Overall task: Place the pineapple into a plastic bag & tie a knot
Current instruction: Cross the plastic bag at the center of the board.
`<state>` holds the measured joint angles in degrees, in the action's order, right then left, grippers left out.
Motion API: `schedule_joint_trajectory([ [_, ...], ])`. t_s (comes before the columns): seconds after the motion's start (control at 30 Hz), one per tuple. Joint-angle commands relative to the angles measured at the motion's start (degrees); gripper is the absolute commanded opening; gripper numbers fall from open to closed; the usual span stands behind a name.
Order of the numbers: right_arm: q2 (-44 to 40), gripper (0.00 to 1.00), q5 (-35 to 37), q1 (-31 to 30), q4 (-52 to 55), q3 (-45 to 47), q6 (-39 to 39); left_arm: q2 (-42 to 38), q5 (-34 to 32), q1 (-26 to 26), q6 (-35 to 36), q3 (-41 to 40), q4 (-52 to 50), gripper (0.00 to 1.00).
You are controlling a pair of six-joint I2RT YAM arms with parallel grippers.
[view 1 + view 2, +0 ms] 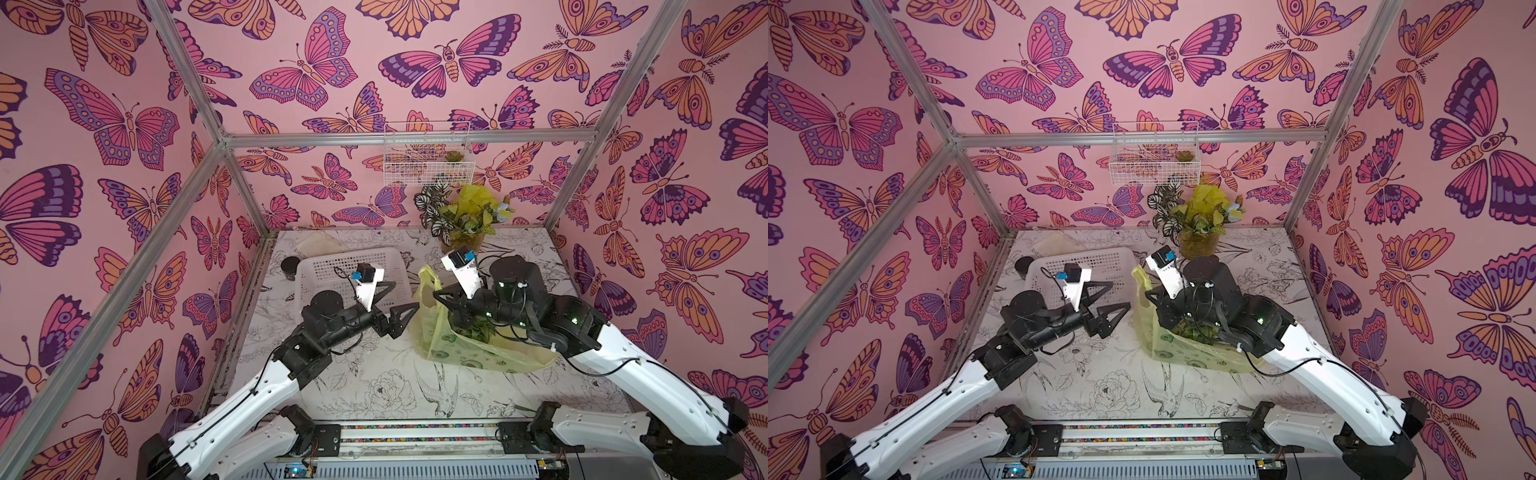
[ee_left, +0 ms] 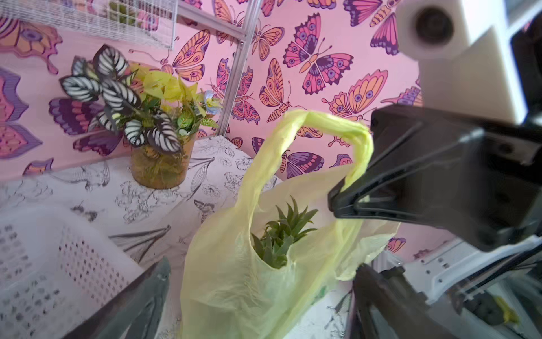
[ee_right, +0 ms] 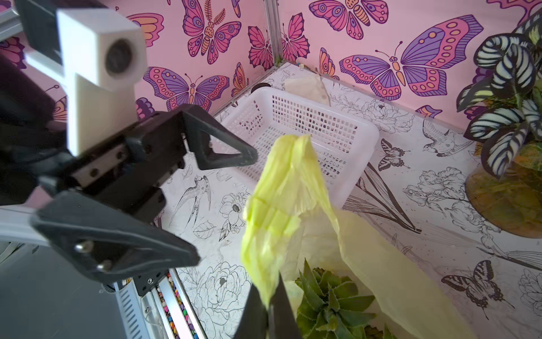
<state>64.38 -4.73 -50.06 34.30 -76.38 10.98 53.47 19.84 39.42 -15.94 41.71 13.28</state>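
Observation:
The yellow-green plastic bag stands on the table right of centre. The pineapple sits inside it, its green crown poking out of the bag's mouth. My right gripper is shut on one loop handle, which it holds up above the bag. My left gripper is open just left of the bag, level with that handle, with nothing between its fingers. No knot shows on the handles.
A white perforated basket lies behind the left gripper. A potted plant with yellow leaves stands at the back, under a white wire basket on the wall. A small black round thing sits left of the white basket.

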Motion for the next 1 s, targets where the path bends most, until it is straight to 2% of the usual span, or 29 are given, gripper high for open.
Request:
schedule_joint_trajectory([
  [0.0,-1.4,0.00,-2.0,0.7,0.6,-0.8,-2.3,3.8,5.9,0.1,9.9,-1.7,18.9,1.00],
  [0.2,-0.5,0.00,-2.6,0.9,0.6,-1.9,-1.9,12.2,15.2,0.3,9.7,-0.3,30.4,1.00],
  [0.3,0.0,0.00,-2.4,1.0,0.2,-2.4,-1.3,14.8,18.4,0.6,9.7,0.4,31.5,1.00],
  [0.43,0.5,0.00,-2.4,1.1,-1.3,-2.6,0.2,16.5,17.7,2.2,11.2,0.3,32.3,0.98],
  [0.6,1.2,0.00,-1.1,1.1,-3.2,-2.4,2.9,18.9,14.1,5.3,13.8,1.2,33.1,0.77],
  [0.63,1.3,0.00,-0.5,1.2,-3.3,-2.4,3.4,18.9,13.3,5.6,13.9,1.1,33.8,0.70],
  [0.7,1.3,0.00,0.6,1.5,-3.2,-2.5,4.3,18.9,11.2,6.0,13.8,0.1,35.5,0.50],
  [0.83,1.1,0.00,0.9,1.9,-3.0,-2.1,5.1,18.0,10.4,6.2,14.7,-1.2,35.0,0.22],
  [0.9,0.9,0.00,0.8,2.2,-2.1,-2.2,5.1,17.7,10.0,6.2,14.7,-1.3,34.9,0.04],
  [0.93,0.7,0.00,0.5,2.5,-1.2,-2.6,5.1,17.7,9.7,6.2,14.7,-1.3,34.8,0.00],
  [0.97,0.5,0.07,0.0,3.1,0.4,-3.2,5.1,17.8,9.0,6.2,14.8,-1.2,34.3,0.00],
])
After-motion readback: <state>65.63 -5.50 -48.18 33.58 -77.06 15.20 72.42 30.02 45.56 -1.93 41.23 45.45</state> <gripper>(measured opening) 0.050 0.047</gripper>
